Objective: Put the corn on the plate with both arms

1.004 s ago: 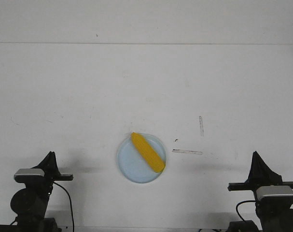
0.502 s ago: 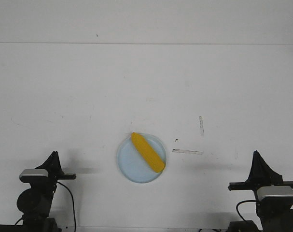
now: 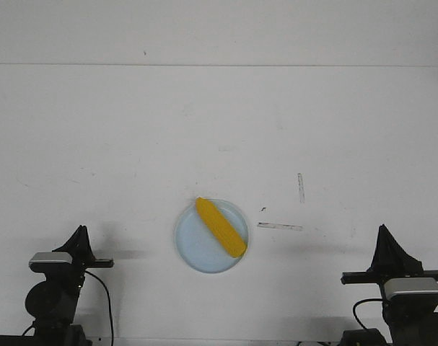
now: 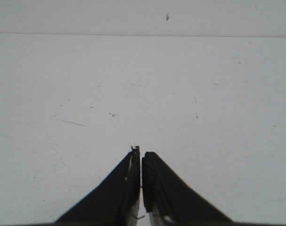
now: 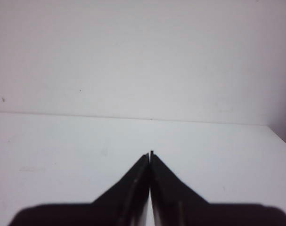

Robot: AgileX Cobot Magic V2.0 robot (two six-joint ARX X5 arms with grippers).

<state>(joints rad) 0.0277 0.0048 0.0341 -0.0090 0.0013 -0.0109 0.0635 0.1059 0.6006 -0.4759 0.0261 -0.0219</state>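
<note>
The yellow corn (image 3: 221,227) lies diagonally across the right half of the pale blue plate (image 3: 193,249) near the table's front middle. My left gripper (image 3: 80,231) rests at the front left corner, far from the plate, shut with nothing in it. My right gripper (image 3: 383,231) rests at the front right corner, also shut and empty. In the left wrist view the left gripper (image 4: 141,151) points over bare white table. In the right wrist view the right gripper (image 5: 150,153) points toward the table's far edge and the wall. Neither wrist view shows the corn or the plate.
Two short strips of clear tape lie right of the plate, one flat (image 3: 280,226) and one upright (image 3: 301,187). The white table (image 3: 219,130) ends at a back wall.
The left arm shifted a little sideways toward the middle between one second and half a second ago. Since then nothing has moved. The corn stays on the plate.
</note>
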